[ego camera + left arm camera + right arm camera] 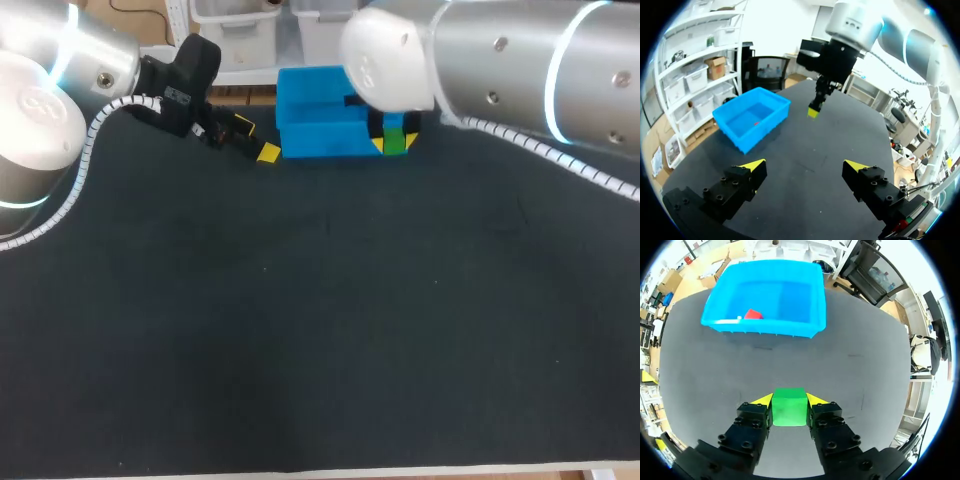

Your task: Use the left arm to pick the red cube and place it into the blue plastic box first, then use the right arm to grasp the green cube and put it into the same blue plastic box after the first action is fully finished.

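Observation:
The green cube [789,406] sits between the yellow-tipped fingers of my right gripper [789,401], which is shut on it. In the head view the green cube [395,143] is at the right end of the blue plastic box [300,85], partly hidden by my right arm. The left wrist view shows the right gripper [813,111] holding the cube well above the table, beside the blue box [730,131]. The red cube [753,314] lies inside the blue box [765,329]. My left gripper [255,138] stands open and empty left of the box, its fingers [752,167] wide apart.
The dark table mat [320,330] spreads out in front of the box. The box stands near the table's far edge.

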